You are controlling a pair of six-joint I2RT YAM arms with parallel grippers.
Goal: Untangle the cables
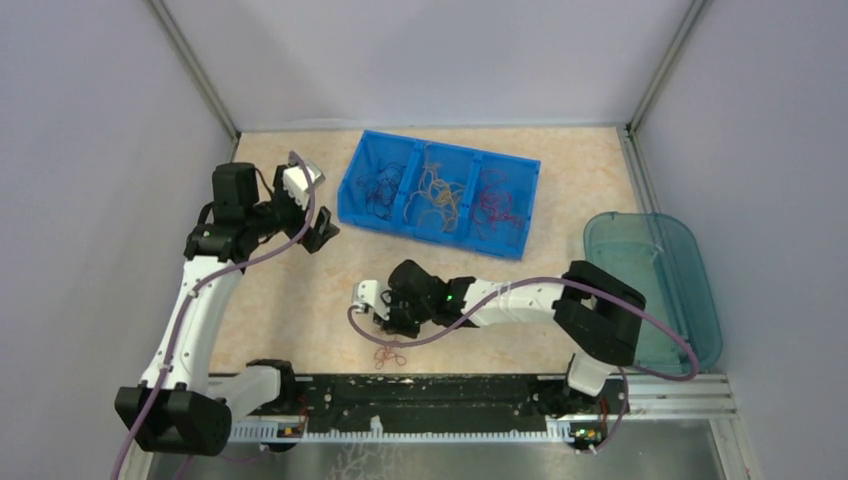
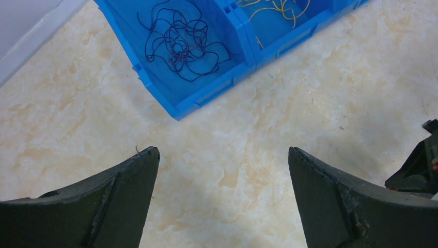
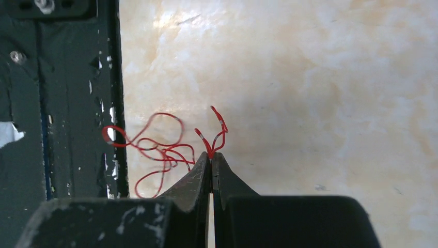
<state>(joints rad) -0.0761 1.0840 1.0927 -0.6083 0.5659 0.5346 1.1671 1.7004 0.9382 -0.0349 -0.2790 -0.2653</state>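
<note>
A small tangle of thin red cables lies on the table by the black front rail. In the right wrist view my right gripper is shut on a red cable, and the rest of the red tangle trails left toward the rail. In the top view the right gripper sits just above that tangle. My left gripper is open and empty over bare table, near the blue bin. The bin holds dark purple-blue cables, orange-yellow cables and red cables in separate compartments.
A teal translucent tub stands at the right edge of the table. The black rail runs along the near edge beside the red tangle. Grey walls close in the left, back and right sides.
</note>
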